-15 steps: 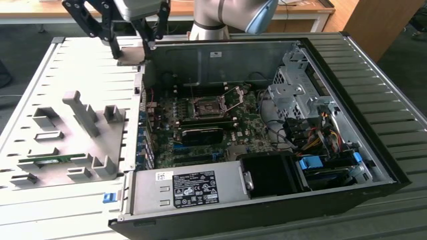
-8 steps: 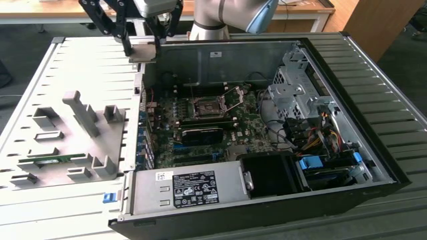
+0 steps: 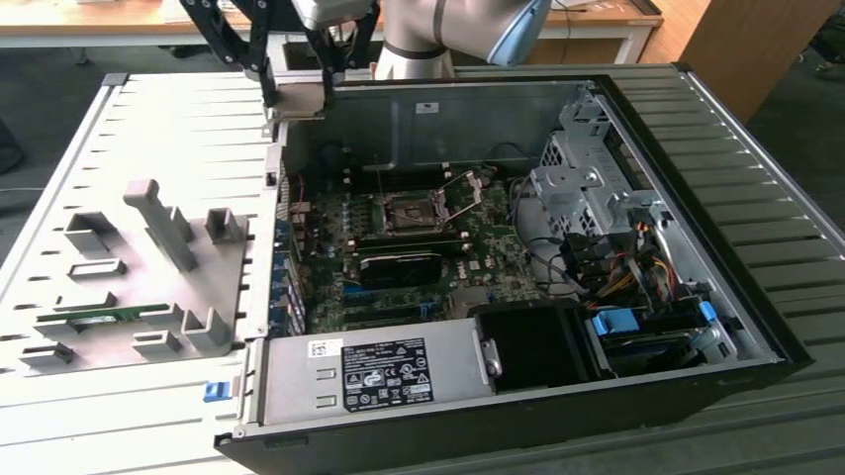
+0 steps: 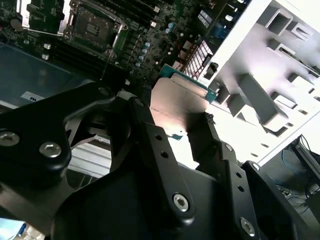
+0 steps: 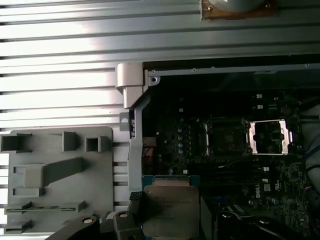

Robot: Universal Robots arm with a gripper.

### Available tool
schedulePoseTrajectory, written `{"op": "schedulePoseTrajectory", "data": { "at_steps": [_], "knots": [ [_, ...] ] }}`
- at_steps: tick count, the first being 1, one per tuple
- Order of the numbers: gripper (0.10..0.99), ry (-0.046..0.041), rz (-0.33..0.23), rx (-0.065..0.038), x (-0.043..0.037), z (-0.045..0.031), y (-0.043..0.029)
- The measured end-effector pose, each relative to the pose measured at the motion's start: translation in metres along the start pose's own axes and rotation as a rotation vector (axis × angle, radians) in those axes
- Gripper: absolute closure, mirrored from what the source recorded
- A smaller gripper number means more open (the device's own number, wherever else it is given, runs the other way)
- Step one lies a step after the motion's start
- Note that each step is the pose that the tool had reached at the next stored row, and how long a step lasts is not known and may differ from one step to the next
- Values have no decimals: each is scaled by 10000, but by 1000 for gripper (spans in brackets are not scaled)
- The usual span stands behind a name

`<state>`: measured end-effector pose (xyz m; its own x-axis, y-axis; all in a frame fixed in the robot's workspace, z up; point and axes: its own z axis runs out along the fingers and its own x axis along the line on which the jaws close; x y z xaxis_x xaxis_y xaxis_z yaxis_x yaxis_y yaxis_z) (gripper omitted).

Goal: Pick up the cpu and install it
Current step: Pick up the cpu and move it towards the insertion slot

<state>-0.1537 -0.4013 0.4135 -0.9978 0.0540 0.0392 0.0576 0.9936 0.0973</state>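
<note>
The cpu (image 3: 301,103) is a flat square chip with a silver-grey top, and my gripper (image 3: 300,97) is shut on it above the far left corner of the open computer case (image 3: 739,228). Both wrist views show the cpu (image 4: 180,100) (image 5: 170,210) clamped between the black fingers (image 4: 150,140). The motherboard socket (image 3: 410,210) (image 5: 225,137) (image 4: 95,27) lies bare lower down inside the case, well apart from the chip. Its metal frame (image 3: 462,193) (image 5: 270,137) is swung open beside it.
A grey parts holder (image 3: 145,267) lies on the exterior view's left of the case, with a green memory stick (image 3: 99,317) in it. Inside the case are a power supply (image 3: 383,371), a black fan block (image 3: 535,346), a drive cage (image 3: 595,188) and cables (image 3: 634,267).
</note>
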Motion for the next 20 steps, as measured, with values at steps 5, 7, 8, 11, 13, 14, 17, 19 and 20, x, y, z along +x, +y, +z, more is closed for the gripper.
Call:
{"op": "schedulePoseTrajectory", "data": {
  "at_steps": [5,7,8,11,13,14,17,19,20],
  "knots": [
    [545,0,0,0,-69,12,60],
    [545,0,1,0,-111,17,88],
    [545,0,1,0,-136,19,98],
    [545,0,0,0,-225,25,127],
    [545,0,1,0,-290,28,141],
    [545,0,0,-1,-320,30,147],
    [545,1,0,0,-404,35,173],
    [545,0,0,0,-455,39,194],
    [545,0,0,0,-481,41,205]
  ]
}}
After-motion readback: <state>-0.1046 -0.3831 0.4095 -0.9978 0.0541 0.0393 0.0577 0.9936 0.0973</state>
